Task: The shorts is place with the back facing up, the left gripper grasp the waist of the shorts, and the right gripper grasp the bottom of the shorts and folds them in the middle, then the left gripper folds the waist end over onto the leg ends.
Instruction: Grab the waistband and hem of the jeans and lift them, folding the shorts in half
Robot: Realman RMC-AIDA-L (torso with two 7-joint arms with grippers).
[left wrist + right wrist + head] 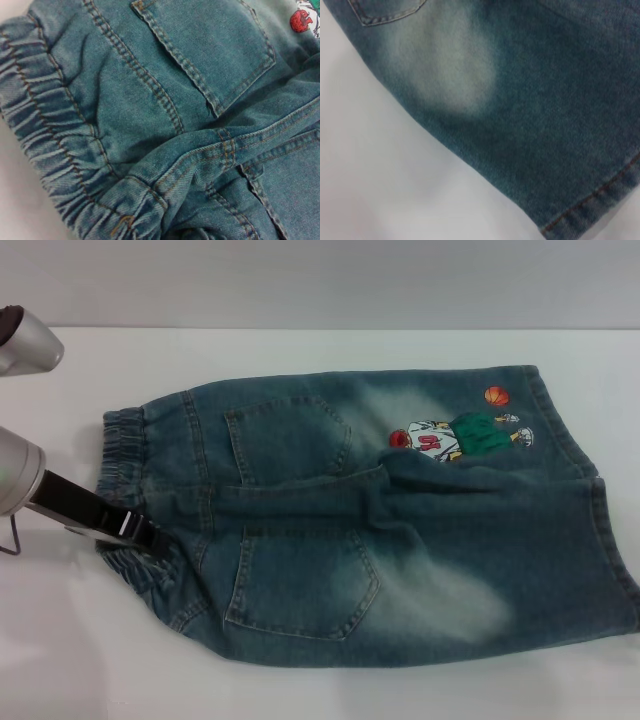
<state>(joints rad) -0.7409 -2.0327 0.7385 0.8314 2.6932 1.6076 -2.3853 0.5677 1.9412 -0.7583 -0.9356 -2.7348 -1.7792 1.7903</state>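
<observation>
The shorts (pixel 400 540) lie flat on the white table (pixel 300 690), back side up, with both patch pockets showing. The waist of the shorts (pixel 125 445) is the ruffled band at the left. The bottom of the shorts (pixel 605 530) is at the right, and the far leg bears the cartoon print (pixel 450 435). My left gripper (pixel 150 533) reaches in from the left and meets the near part of the waistband. The left wrist view is filled with the waistband (pixel 45 130) and a pocket (pixel 210 45). The right gripper is out of view; its wrist view shows a leg and its hem (pixel 600 195).
The denim is bunched into a ridge (pixel 330 500) along the middle seam between the pockets. A silver arm segment (pixel 25 340) shows at the far left. Bare white table (pixel 380 175) borders the shorts on the near side.
</observation>
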